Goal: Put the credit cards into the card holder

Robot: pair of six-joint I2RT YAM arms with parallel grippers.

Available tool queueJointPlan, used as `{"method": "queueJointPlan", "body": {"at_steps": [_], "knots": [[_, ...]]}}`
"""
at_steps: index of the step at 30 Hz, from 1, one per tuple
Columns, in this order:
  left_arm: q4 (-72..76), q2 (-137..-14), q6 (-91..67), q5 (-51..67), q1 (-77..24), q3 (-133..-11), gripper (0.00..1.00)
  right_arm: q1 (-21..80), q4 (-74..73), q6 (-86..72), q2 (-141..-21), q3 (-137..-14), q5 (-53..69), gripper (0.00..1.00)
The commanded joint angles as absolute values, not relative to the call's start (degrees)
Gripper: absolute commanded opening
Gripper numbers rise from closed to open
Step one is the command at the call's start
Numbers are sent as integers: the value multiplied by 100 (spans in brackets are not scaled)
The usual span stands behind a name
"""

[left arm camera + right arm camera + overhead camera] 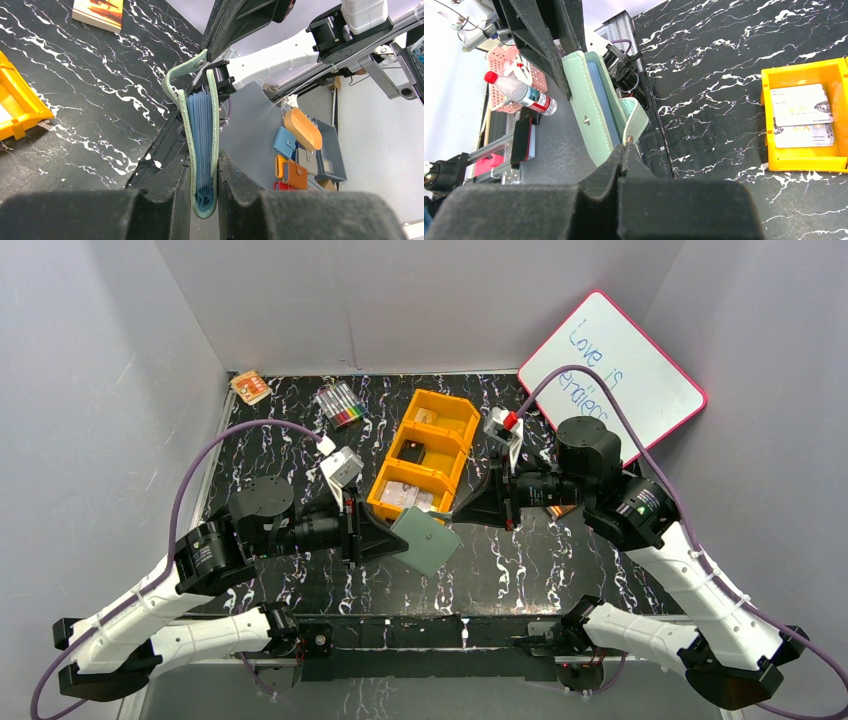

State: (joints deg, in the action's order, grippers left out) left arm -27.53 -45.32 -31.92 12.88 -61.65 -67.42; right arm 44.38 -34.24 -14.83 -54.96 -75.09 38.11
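The card holder [428,540] is a sage-green wallet held in the air just in front of the orange tray [452,468]. My left gripper [398,537] is shut on its folded edge; in the left wrist view the card holder [202,125] stands edge-on between my left gripper's [204,167] jaws, its blue pockets showing. My right gripper [460,517] is shut on the tip of its snap flap [634,117], seen at the right gripper [623,150] in the right wrist view. The credit cards [405,497] lie stacked in the tray's near compartment, and show in the right wrist view [801,115].
The tray's middle compartment holds a small black item [412,452]. A pack of markers [340,403] and a small orange box [250,387] lie at the back left. A pink-rimmed whiteboard [612,370] leans at the back right. Grey walls enclose the table.
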Motion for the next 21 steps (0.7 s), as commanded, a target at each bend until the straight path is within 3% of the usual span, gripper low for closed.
{"method": "queueJointPlan", "body": {"at_steps": [1, 9, 21], "knots": [[-2636, -4403, -3146, 1327, -6170, -6846, 0, 4438, -3276, -1450, -5475, -7618, 3875, 0], [-2970, -4445, -3105, 1284, -6170, -6863, 0, 4441, -2977, -1637, -5253, -7840, 3520, 0], [-3421, -4885, -3070, 956, -6170, -7098, 0, 4439, -3463, -1905, -5749, -8539, 4142, 0]]}}
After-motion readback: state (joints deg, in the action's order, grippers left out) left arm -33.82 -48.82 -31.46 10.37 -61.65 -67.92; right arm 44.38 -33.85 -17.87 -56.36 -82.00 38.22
